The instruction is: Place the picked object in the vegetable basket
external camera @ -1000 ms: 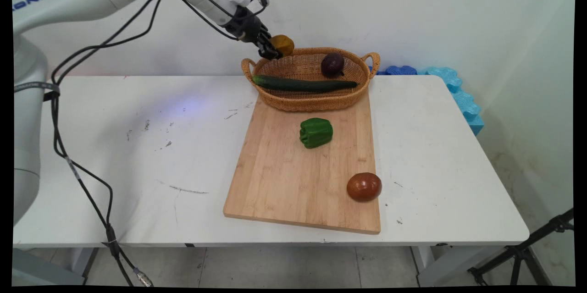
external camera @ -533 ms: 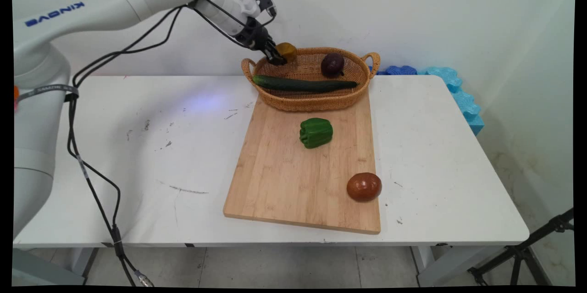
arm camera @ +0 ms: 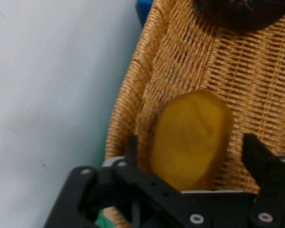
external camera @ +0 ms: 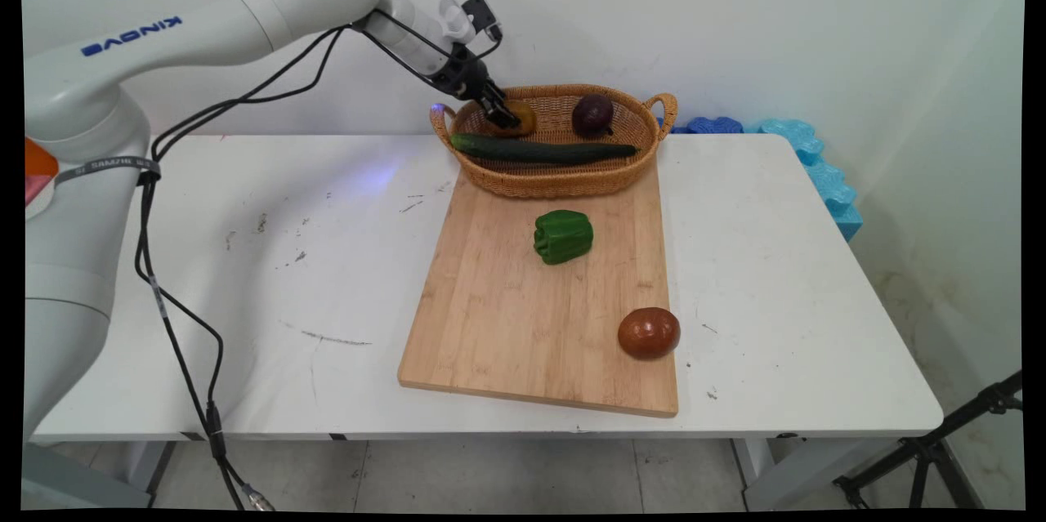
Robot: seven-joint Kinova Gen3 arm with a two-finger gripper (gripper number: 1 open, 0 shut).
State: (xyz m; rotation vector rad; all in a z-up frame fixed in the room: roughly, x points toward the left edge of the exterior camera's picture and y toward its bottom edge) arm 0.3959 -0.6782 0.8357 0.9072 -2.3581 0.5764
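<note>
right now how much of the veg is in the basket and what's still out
Already in: the cucumber and a dark purple vegetable lie in the basket. Just released: a yellow-brown potato sits low in the basket's left end between the jaws, which stand open, with a gap on one side. Still out: the green pepper and a red-brown tomato lie on the cutting board.
</note>
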